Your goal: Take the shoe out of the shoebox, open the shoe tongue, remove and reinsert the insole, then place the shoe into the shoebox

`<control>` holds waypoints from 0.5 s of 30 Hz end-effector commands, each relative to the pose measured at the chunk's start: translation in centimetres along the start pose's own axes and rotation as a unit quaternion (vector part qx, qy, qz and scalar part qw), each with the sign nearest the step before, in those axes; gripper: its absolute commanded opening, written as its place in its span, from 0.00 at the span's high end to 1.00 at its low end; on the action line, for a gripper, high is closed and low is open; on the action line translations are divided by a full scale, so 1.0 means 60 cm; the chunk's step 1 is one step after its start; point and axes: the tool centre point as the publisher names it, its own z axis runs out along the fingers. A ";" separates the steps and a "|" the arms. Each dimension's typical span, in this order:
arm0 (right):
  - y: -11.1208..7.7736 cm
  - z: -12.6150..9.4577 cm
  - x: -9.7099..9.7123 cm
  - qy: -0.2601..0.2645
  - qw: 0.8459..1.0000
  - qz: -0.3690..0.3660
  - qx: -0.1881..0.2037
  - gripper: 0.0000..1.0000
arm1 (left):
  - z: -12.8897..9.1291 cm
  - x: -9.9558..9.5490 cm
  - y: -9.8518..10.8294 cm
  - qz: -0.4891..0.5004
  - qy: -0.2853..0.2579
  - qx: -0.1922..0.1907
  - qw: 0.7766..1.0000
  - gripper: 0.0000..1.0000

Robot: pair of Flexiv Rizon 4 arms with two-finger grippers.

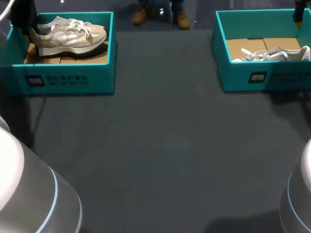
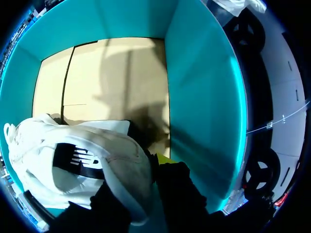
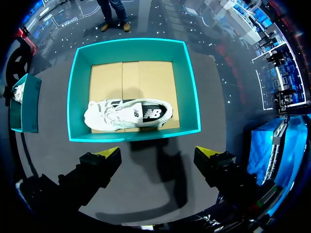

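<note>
Since the left hand sits at the heel of the shoe, which lies toe-right in the upper-left shoebox, it is nearer, its grip closed on the shoe; the right hand hangs wide.

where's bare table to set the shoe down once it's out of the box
The dark table between left shoebox and right shoebox, and in front of both, is bare. Crowded: inside the left shoebox, with shoe and left hand.

Teal shoebox: two; pale shoe: two, seemingly one each.
</note>
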 end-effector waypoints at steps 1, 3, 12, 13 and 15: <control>0.000 0.000 0.000 0.000 1.000 0.000 0.000 0.00 | -0.021 0.009 -0.004 0.004 -0.008 -0.001 1.000 1.00; 0.000 0.000 0.000 0.000 1.000 0.000 0.000 0.00 | -0.027 0.012 -0.005 0.005 -0.013 -0.002 1.000 1.00; 0.000 0.000 0.000 0.000 1.000 0.000 0.000 0.00 | -0.062 0.019 -0.013 0.006 -0.027 -0.008 1.000 1.00; 0.000 0.000 0.000 0.000 1.000 0.000 0.000 0.00 | -0.068 0.020 -0.014 0.006 -0.028 -0.008 1.000 1.00; 0.000 0.000 0.000 0.000 1.000 0.000 0.000 0.00 | -0.079 0.021 -0.016 0.007 -0.031 -0.010 0.999 1.00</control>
